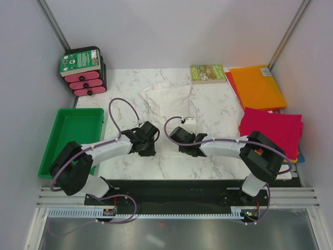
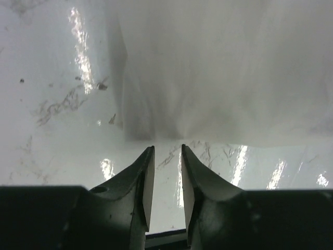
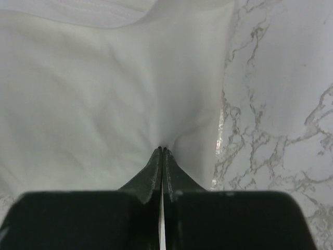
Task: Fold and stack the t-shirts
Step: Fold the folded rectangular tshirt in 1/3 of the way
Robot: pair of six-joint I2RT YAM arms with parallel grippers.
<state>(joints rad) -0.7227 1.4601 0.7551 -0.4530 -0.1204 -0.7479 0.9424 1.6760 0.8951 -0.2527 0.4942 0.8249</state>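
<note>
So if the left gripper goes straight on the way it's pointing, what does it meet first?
Most likely the near edge of the white t-shirt, just ahead of its fingers; depth is unclear.

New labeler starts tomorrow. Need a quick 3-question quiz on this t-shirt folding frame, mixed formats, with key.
1. True or false: the right gripper is shut on the white t-shirt.
2. Where does the magenta t-shirt lie? A) left of the white one B) right of it, nearer the arms than the orange t-shirt C) on top of it
3. Which gripper's fingers show a gap with bare table between them?
Key: 1 true; 2 B; 3 the left gripper.
</note>
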